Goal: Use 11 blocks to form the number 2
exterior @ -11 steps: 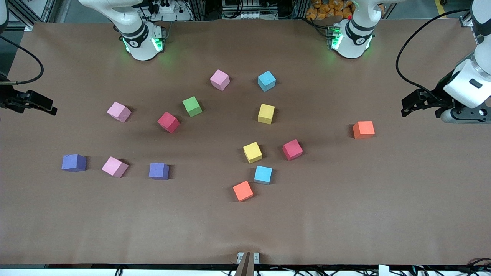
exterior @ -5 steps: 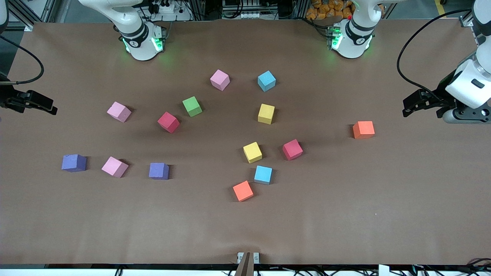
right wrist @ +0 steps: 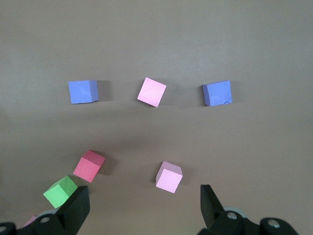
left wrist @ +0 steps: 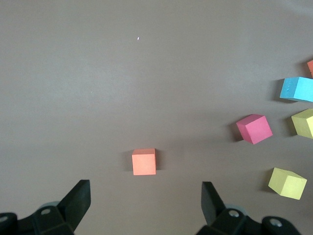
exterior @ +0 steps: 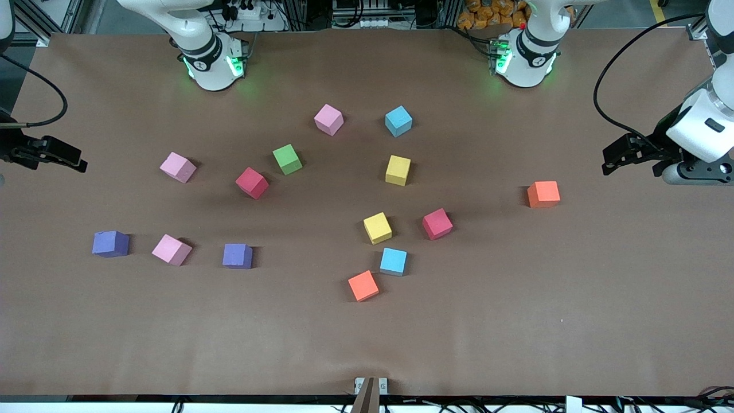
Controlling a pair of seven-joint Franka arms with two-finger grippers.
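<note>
Blocks scattered loose mid-table, no digit begun; left gripper and right gripper spread empty above end edges, waiting clear.

On the plain brown surface lie matte blocks: three pink, two red, two light blue, two yellow, two purple, two orange and one green.
</note>
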